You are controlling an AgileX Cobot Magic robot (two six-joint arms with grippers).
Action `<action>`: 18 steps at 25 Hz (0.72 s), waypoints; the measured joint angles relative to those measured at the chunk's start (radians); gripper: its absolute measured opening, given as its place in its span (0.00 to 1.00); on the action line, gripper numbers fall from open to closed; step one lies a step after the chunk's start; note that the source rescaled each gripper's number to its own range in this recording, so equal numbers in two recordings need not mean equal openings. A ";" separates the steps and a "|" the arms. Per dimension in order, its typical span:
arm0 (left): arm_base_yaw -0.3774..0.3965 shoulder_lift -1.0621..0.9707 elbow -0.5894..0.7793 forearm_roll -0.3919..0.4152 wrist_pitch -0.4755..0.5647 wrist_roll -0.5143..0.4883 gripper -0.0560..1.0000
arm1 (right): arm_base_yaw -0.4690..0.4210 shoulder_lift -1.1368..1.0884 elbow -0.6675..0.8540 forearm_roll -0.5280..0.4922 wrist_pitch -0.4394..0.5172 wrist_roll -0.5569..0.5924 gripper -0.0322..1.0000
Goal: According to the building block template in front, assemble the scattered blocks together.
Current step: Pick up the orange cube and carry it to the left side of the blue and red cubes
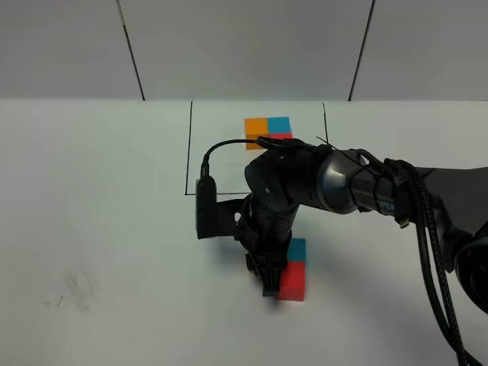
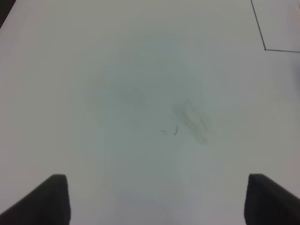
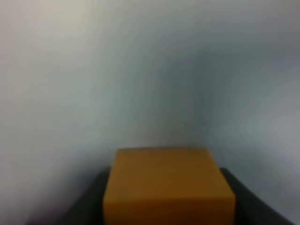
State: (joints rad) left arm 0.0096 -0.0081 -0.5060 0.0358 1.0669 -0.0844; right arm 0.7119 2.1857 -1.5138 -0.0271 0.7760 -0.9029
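The right arm reaches across the middle of the white bench [image 1: 91, 229], its fingers [image 1: 268, 284] pointing down just beside the red cube [image 1: 292, 280] and the teal cube [image 1: 296, 248], which sit touching each other. The right wrist view shows an orange cube [image 3: 168, 185] filling the space between the dark fingers, so they are gripping it. The building block template [image 1: 268, 130], an orange, teal and red cluster, lies further back inside the thin black rectangle [image 1: 187, 152]. The step in hand looks like placing the orange cube against the teal one to finish the L shape. The next move calls for lowering it flush beside the teal cube without nudging the pair, then releasing. The left fingers [image 2: 154, 199] stand spread apart over bare bench, holding nothing
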 joint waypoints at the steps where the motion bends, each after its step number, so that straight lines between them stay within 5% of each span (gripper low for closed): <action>1: 0.000 0.000 0.000 0.000 0.000 0.000 0.68 | -0.003 0.000 0.000 0.000 0.000 0.001 0.24; 18: 0.000 0.000 0.000 0.000 0.000 0.000 0.68 | -0.017 0.019 -0.003 0.027 0.013 -0.041 0.24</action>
State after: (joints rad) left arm 0.0096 -0.0081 -0.5060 0.0358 1.0669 -0.0844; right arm 0.6944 2.2049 -1.5169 0.0000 0.7894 -0.9437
